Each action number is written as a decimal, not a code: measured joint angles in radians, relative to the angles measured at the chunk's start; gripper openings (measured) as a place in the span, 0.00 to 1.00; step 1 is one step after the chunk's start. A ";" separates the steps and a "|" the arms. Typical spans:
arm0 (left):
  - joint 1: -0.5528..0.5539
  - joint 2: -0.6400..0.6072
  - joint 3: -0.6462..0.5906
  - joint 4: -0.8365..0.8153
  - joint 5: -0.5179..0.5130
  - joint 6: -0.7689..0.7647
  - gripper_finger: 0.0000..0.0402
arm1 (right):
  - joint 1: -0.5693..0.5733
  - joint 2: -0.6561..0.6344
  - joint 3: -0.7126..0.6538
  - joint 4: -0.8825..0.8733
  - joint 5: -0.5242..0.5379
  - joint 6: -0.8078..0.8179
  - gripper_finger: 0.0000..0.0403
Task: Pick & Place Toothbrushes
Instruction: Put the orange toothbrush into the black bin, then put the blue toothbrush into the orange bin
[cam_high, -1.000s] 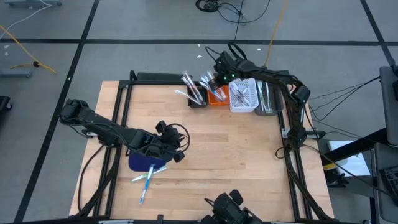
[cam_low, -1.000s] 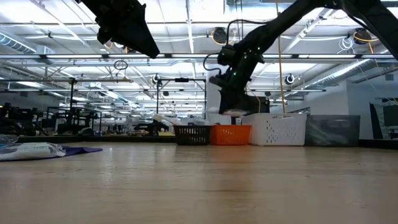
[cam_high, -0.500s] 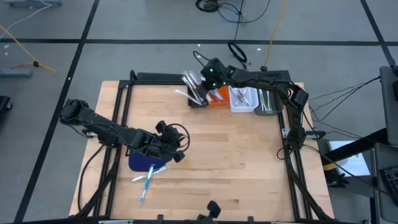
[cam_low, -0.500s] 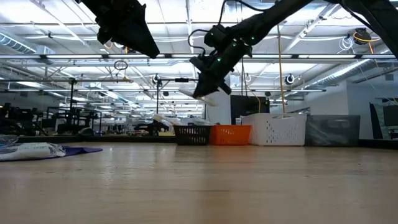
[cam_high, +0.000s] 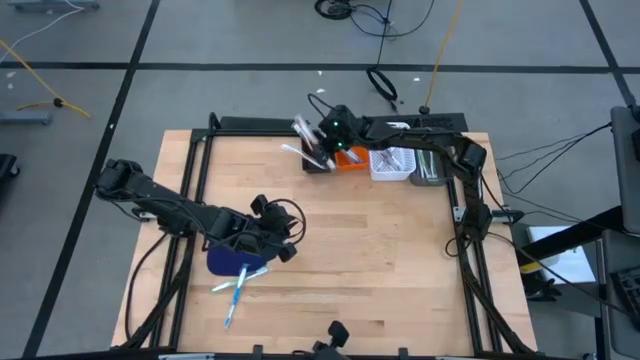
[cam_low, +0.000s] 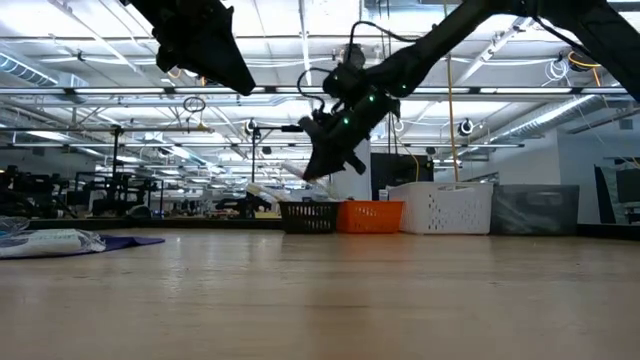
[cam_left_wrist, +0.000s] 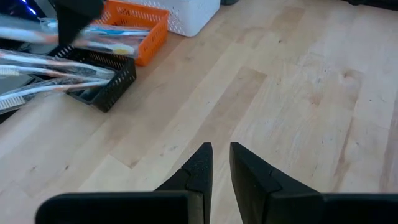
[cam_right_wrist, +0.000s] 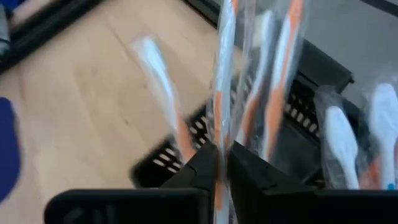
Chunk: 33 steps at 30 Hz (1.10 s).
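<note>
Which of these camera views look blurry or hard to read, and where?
Right wrist view: the clear-wrapped orange toothbrush pinched in the right hand is smeared by blur, as is the black mesh bin behind it. Left wrist view: the far toothbrushes are streaked. Low view: ceiling lights leave the arms as dark silhouettes. High view: sharp, evenly lit.

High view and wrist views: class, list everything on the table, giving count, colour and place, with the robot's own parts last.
Bins: four in a row at the far edge; black bin, orange bin, white bin, grey bin.
Toothbrushes in black bin: several, white and orange.
Mat: one, dark blue, near left.
Loose toothbrushes: a few, beside the mat.
Right gripper: above the black bin, shut on wrapped toothbrush.
Left gripper: slightly open, over the mat.
</note>
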 joint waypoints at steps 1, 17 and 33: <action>0.000 0.000 0.000 0.000 0.000 0.000 0.14 | -0.003 0.002 -0.009 0.001 0.001 -0.001 0.05; 0.001 0.000 0.000 0.000 -0.008 0.002 0.14 | -0.028 -0.003 -0.036 0.047 -0.004 -0.014 0.36; -0.033 0.000 0.000 -0.126 0.109 -0.138 0.14 | -0.030 -0.024 -0.036 0.020 -0.401 -0.014 0.41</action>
